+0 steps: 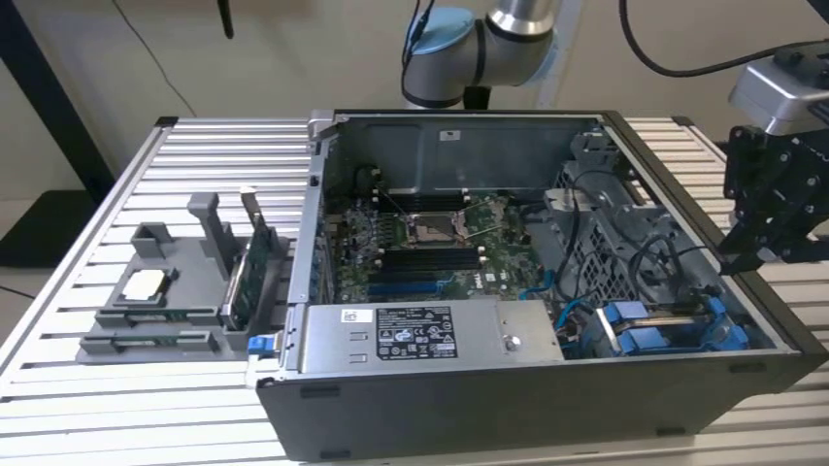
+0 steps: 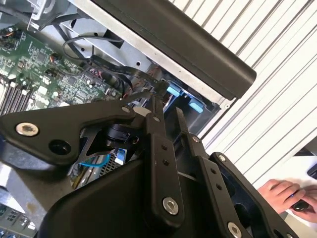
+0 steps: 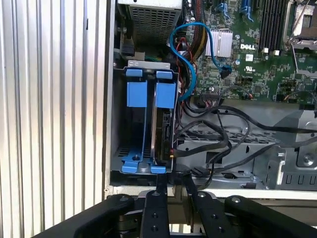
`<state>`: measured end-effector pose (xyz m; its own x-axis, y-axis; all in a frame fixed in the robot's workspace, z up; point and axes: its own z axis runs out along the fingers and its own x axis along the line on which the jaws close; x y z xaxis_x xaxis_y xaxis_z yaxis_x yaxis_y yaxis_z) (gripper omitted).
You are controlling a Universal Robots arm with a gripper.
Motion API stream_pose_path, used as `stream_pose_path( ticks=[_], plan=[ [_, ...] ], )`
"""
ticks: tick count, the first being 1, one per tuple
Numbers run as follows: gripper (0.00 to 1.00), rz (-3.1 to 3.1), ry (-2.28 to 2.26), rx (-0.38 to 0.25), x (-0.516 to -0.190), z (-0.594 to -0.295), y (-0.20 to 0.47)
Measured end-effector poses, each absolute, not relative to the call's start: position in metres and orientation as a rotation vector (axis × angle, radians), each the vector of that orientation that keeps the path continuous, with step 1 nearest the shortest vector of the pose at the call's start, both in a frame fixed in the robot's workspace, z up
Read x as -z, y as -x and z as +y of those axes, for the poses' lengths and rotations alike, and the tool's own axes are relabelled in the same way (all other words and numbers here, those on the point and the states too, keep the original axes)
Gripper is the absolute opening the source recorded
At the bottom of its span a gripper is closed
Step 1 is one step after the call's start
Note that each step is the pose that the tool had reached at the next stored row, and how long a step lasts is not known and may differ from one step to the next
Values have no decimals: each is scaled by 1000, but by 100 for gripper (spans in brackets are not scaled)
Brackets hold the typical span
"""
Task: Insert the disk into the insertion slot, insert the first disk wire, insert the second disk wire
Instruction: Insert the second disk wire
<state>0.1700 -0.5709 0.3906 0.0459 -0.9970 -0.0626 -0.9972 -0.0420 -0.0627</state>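
Disk [image 3: 162,130] — blue-framed, edge-on in the drive cage [image 3: 148,64]

One computer case [image 1: 518,417], lid off, centre of frame in exterior view. Inside: one motherboard [image 1: 441,277], one processor socket [image 1: 428,228], one power supply [image 1: 428,335]. Two blue carriers [image 3: 137,94], side by side (low in frame, toward the exterior view's right); one disk [image 3: 161,134], seated in one of them. One blue cable [image 3: 191,74]. One grey parts stand [image 1: 169,291] at the exterior view's left. One robot arm [image 1: 473,39], top of frame. One gripper [image 3: 173,177] with two fingers [image 3: 161,186]. One hand [image 2: 287,193] in second wrist view.
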Motion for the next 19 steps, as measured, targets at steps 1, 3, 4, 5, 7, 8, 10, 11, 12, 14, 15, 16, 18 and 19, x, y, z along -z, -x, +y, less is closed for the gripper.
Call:
stream_pose_path(
  ticks=[1,3,4,5,7,8,10,11,12,14,15,16,18,19],
  plan=[
    [27,2111,2206,-3,-391,-571,-171],
    [27,2111,2206,-3,-390,-570,-172],
    [27,2111,2206,-3,-390,-570,-174],
    [27,2111,2206,-3,-390,-569,-175],
    [27,2111,2206,-3,-390,-569,-176],
    [27,2111,2206,-3,-390,-569,-176],
    [27,2111,2206,-3,-390,-569,-176],
    [27,2111,2206,-3,-390,-569,-176],
    [27,2111,2206,-3,-390,-569,-176],
    [27,2111,2206,-3,-390,-569,-176],
    [27,2111,2206,-4,-390,-569,-176],
    [27,2111,2207,-4,-390,-569,-176],
    [27,2113,2208,-7,-389,-569,-178],
    [27,2113,2209,-10,-389,-569,-179]
  ],
)
